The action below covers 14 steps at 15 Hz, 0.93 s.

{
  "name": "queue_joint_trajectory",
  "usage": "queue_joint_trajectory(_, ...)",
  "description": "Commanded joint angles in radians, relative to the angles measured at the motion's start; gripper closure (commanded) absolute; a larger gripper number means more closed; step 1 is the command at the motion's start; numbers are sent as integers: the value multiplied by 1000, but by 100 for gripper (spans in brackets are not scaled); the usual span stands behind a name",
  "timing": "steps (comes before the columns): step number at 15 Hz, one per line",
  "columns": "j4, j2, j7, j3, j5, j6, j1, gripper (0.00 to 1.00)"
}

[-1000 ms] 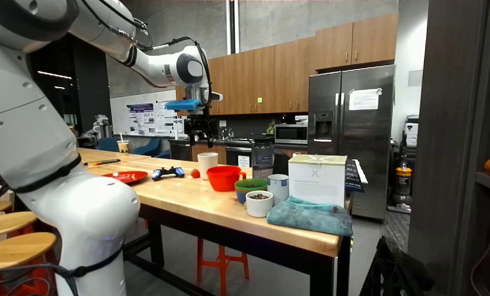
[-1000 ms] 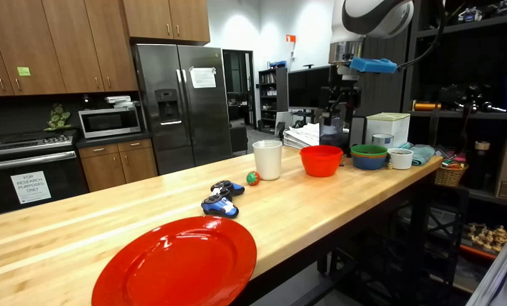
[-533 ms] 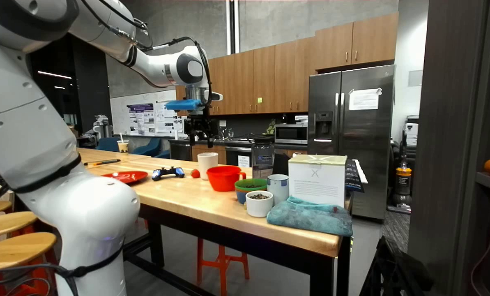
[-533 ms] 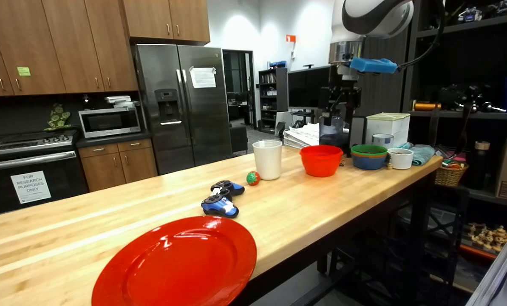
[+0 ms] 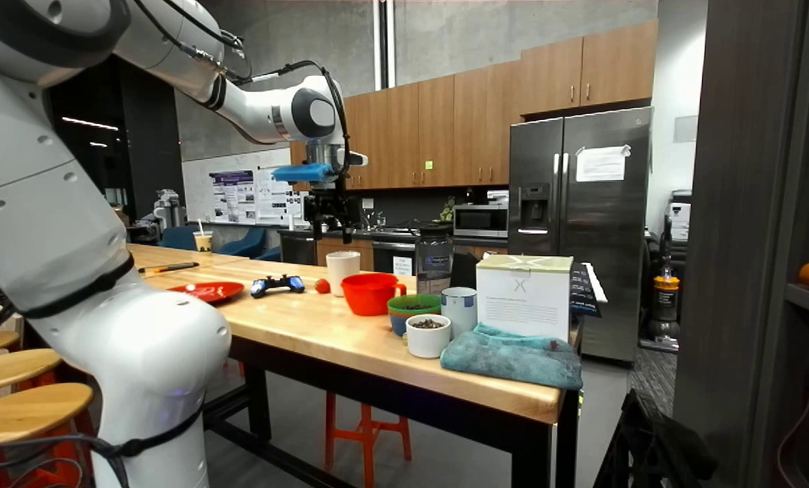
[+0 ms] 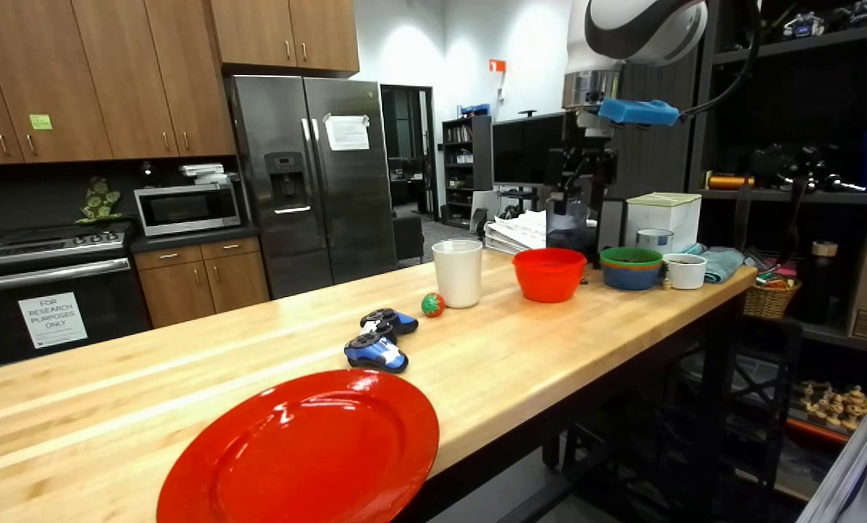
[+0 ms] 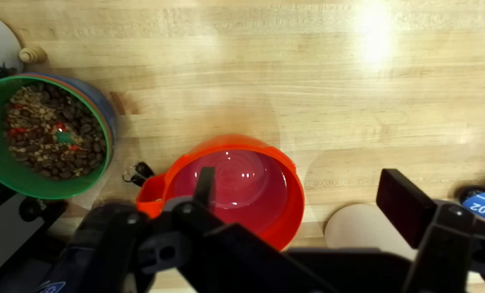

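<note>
- Hanging above the tabletop (image 6: 498, 349), the tool (image 7: 299, 191) has its fingers (image 7: 405, 207) spread wide, with nothing in its grip.
- Red bowl (image 6: 549, 277): upright below the tool; in the wrist view one finger overlaps it, and its handle (image 7: 151, 191) faces the nested stack (image 6: 631, 277).
- White cup (image 6: 458, 276): upright, near the red bowl but apart from it, partly behind the opposite finger in the wrist view.
- Strawberry (image 6: 433, 305): just beside the white cup.
- Green bowl (image 7: 27, 183): topmost in the nested stack, with dark beans (image 7: 81, 162) inside.
- White ramekin (image 5: 428, 342): just beside the nested stack, near a folded teal cloth (image 5: 512, 359) and a white box (image 5: 523, 298).
- Game controller (image 6: 378, 345): past the strawberry, with a red plate (image 6: 302, 450) beyond.
- Refrigerator (image 6: 313, 181) and microwave (image 6: 190, 207): in the background, well apart from the tabletop.
</note>
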Motion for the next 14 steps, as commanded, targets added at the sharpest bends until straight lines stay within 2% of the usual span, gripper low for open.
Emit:
queue_joint_trajectory(1, 2, 1, 1, -2, -1, -2, 3, 0)
queue_joint_trajectory(14, 5, 4, -11, -10, 6, -4, 3, 0)
